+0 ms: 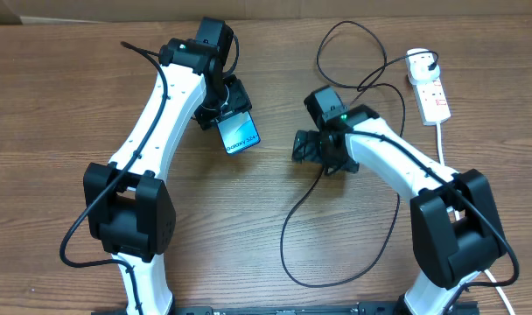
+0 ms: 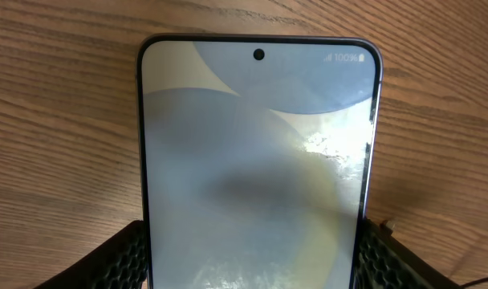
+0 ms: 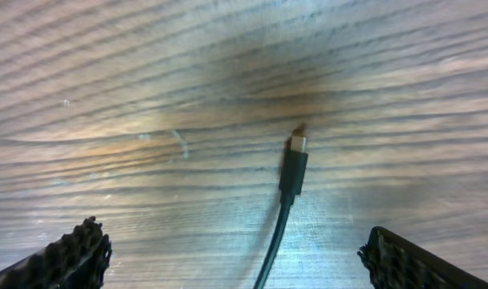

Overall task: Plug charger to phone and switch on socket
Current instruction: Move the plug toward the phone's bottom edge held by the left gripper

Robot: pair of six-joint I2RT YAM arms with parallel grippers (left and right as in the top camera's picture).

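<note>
The phone (image 1: 240, 132) is held above the wood table with its blue screen up, and my left gripper (image 1: 222, 112) is shut on its two long edges. In the left wrist view the phone (image 2: 258, 160) fills the space between the two black finger pads. The charger's black cable (image 1: 288, 219) loops over the table from a white plug in the socket (image 1: 430, 89) at the far right. My right gripper (image 1: 303, 147) is open just above the table. In the right wrist view the connector tip (image 3: 295, 160) lies on the wood between the wide-apart fingers (image 3: 236, 261), untouched.
The socket's thick white cord (image 1: 442, 144) runs down the right side towards the right arm's base. The cable's loops lie around and under the right arm. Bare wood lies between the phone and the connector.
</note>
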